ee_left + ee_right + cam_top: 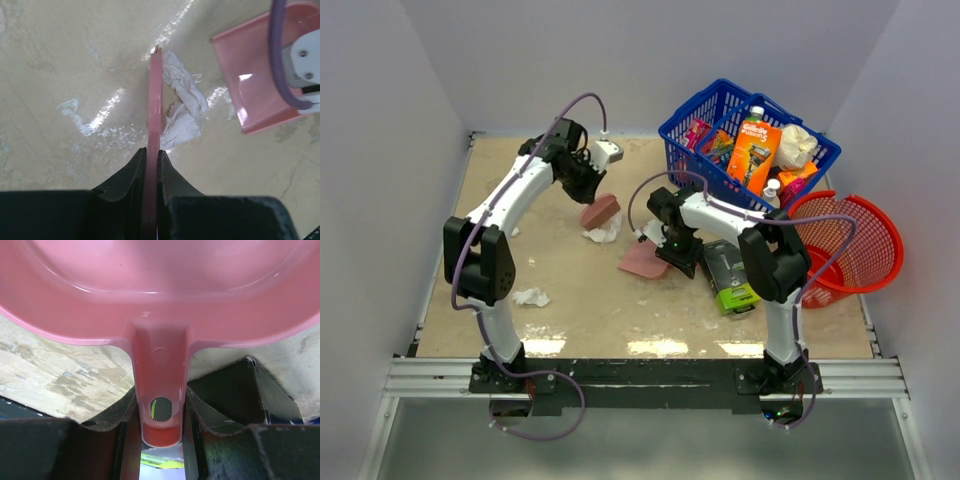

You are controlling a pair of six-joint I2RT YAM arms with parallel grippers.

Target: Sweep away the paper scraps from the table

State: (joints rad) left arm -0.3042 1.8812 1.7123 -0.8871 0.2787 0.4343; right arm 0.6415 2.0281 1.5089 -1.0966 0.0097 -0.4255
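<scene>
My left gripper (586, 186) (152, 156) is shut on a thin pink sweeper blade (600, 211) (155, 95), which stands edge-down on the table (590, 310). A crumpled clump of white paper scraps (604, 233) (186, 106) lies against the blade's right face, between it and the pink dustpan (642, 261) (252, 82). My right gripper (677, 256) (160, 407) is shut on the dustpan's handle (159, 380), with the pan (160, 285) reaching left onto the table. Another paper scrap (531, 297) lies at the near left, apart from both grippers.
A blue basket (692, 130) full of packages stands at the back right. A red mesh basket (865, 245) stands upright at the right edge. A black and green box (730, 277) lies just right of my right gripper.
</scene>
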